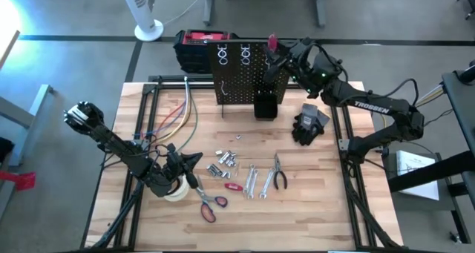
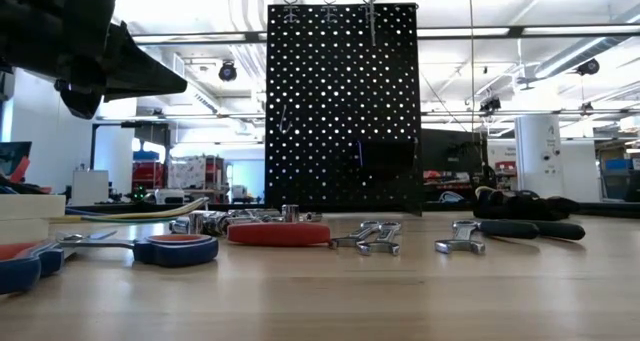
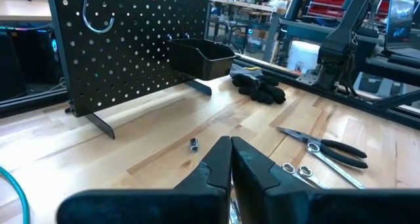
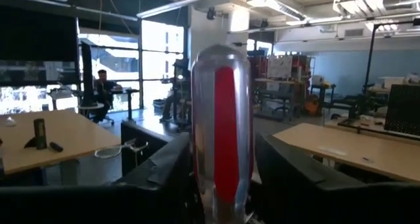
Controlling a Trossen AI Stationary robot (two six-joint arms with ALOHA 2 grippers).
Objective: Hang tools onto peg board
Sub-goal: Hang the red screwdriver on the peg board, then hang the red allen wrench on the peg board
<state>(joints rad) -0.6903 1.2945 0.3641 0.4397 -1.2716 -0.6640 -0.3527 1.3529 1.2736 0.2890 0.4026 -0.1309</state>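
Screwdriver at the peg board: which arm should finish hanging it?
Right. The right gripper is already around the red-handled screwdriver, up at the top edge of the peg board. The left gripper is low over the table near the scissors, fingers shut, far from the board.

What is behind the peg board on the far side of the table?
In the high view, a red-and-black toolbox sits behind the peg board, showing past its left end. The board covers the toolbox's right part, so anything else there is hidden.
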